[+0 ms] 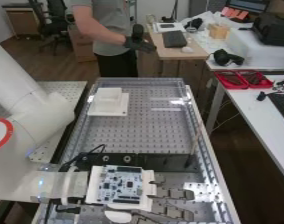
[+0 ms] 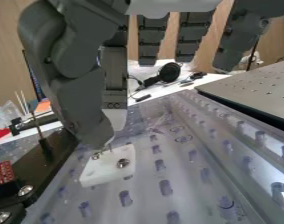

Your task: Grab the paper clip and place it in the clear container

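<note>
Low in the high view the hand (image 1: 172, 193) reaches in from the left over the near part of the clear perforated tray (image 1: 200, 117). From the wrist, the hand (image 2: 79, 95) is close above a small white block (image 2: 107, 172) with screw heads. A thin metallic bit (image 2: 111, 148) shows right under the hand at the block's edge; it may be the paper clip, but I cannot tell whether it is held. Which object is the clear container is uncertain; the big transparent tray has raised clear walls.
A white stepped block (image 1: 109, 102) stands in the tray's far left part. A black bar (image 1: 162, 162) crosses the tray beside the hand. Red bins (image 1: 242, 80) rest on the right-hand table, and a perforated metal plate (image 2: 259, 92) lies beside the tray.
</note>
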Robot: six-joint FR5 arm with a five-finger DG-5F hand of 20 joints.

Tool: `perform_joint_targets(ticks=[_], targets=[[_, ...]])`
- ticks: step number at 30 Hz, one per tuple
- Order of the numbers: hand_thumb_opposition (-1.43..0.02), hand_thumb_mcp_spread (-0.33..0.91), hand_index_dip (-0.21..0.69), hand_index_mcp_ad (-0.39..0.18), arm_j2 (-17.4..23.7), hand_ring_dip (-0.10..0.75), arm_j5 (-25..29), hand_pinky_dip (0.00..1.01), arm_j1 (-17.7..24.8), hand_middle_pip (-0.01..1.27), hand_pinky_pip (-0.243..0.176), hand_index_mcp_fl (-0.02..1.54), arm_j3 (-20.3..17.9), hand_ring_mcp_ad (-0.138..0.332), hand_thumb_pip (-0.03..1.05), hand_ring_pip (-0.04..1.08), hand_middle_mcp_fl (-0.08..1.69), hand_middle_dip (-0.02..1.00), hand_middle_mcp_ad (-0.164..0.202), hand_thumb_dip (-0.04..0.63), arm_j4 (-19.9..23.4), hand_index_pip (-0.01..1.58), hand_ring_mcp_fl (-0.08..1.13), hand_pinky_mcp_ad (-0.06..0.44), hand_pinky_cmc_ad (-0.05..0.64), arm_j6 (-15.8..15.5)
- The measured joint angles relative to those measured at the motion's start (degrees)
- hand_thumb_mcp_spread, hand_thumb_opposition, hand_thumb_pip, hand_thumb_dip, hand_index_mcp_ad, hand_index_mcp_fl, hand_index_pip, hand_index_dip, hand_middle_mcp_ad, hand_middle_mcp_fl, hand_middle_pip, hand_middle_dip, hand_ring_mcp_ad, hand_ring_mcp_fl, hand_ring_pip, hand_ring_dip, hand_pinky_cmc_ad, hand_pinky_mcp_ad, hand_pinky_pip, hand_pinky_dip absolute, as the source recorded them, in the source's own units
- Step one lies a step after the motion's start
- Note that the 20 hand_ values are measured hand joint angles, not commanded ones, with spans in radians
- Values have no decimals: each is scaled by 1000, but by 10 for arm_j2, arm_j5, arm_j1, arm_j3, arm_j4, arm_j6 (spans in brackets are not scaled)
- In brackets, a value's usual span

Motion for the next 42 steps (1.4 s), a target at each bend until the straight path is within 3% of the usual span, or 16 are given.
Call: perform_joint_targets(ticks=[24, 42], targets=[[-880, 497, 169, -173, -4, 112, -8, 190, -3, 126, -52, 358, 10, 120, 625, 80, 56, 190, -2, 269, -14, 1531, 0, 262, 321, -1], [-873, 483, 147, -173, -4, 112, -14, 190, -4, 126, -52, 304, 12, 117, 641, 80, 52, 190, -2, 279, -20, 1447, 0, 264, 321, -3]])
